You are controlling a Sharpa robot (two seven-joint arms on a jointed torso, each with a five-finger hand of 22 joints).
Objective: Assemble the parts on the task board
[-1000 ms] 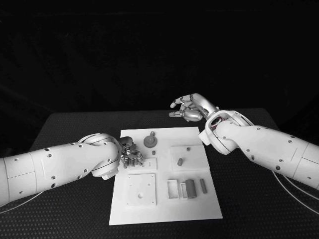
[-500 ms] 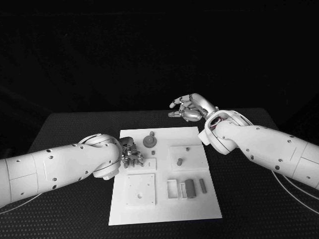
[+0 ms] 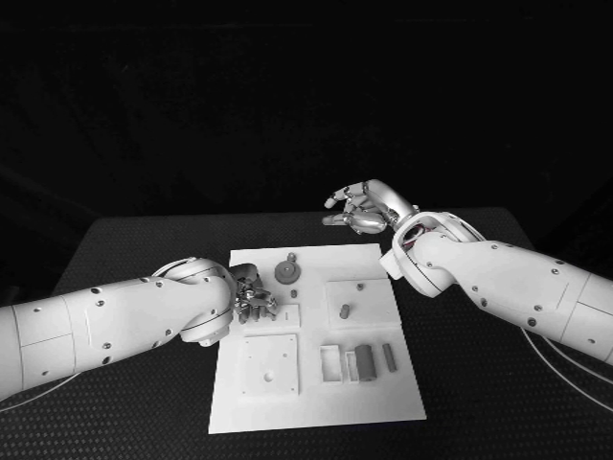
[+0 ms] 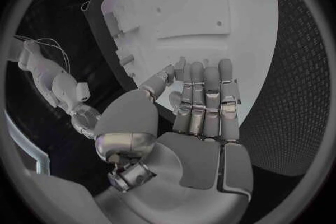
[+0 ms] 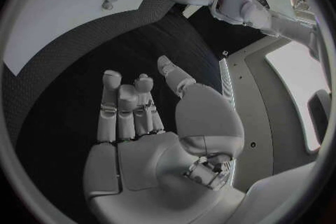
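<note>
From the head view the whole task board (image 3: pixel 321 335) lies flat in the middle of the black worktop (image 3: pixel 141 249), with grey parts on it: a round gear-like part (image 3: pixel 288 274) near the far edge, small pegs on a flat raised plate right of centre, and a thick cylinder and a thin rod lying beside two open white trays toward the near right. The left wrist view gives the underside of that picture: the left robot hand (image 4: pixel 199 109) hangs palm-down close above the board's white surface (image 4: pixel 210 17), fingers (image 4: pixel 206 98) laid side by side and nearly straight, thumb drawn in beside them; whether a small part sits under the fingertips cannot be told. In the head view this left robot hand (image 3: pixel 252 295) sits over the board's left edge, just beside the gear-like part. The right robot hand (image 3: pixel 366 209) is raised beyond the board's far edge, well apart from it; the right wrist view shows the right robot hand (image 5: pixel 140 123) holding nothing, fingers loosely bent and apart, over the textured worktop (image 5: pixel 70 78). The room behind is dark.
</note>
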